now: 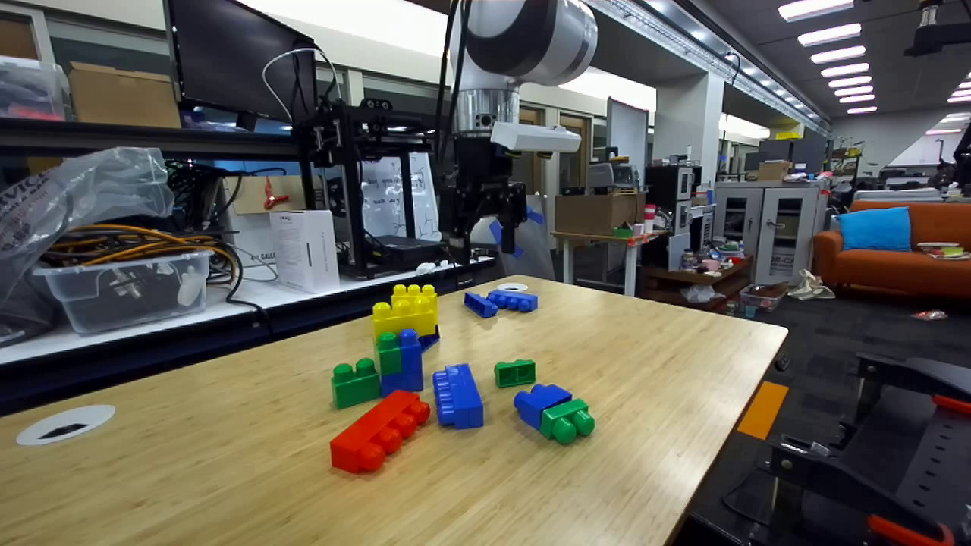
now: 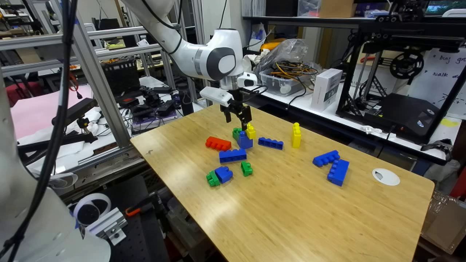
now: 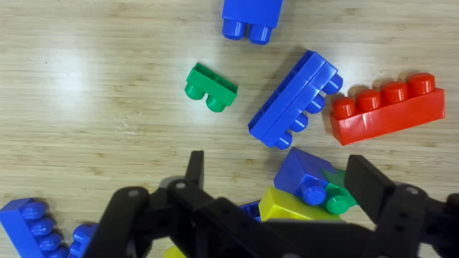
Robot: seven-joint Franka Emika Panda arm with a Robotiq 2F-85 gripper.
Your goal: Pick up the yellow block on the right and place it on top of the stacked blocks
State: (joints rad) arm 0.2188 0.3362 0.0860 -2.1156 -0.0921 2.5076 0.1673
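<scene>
Gripper (image 2: 236, 125) is spread wide, nothing in it. In an exterior view the yellow block (image 2: 296, 137) sits off to the right, apart from the stacked blocks (image 2: 245, 141) and roughly end-on, so I'd shift across and pinch its long sides.

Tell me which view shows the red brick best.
The wrist view. The red brick appears largest there, lying on its side, whole and uncovered, with all four studs clear. Both exterior views show it too, studs visible, but noticeably smaller.
</scene>
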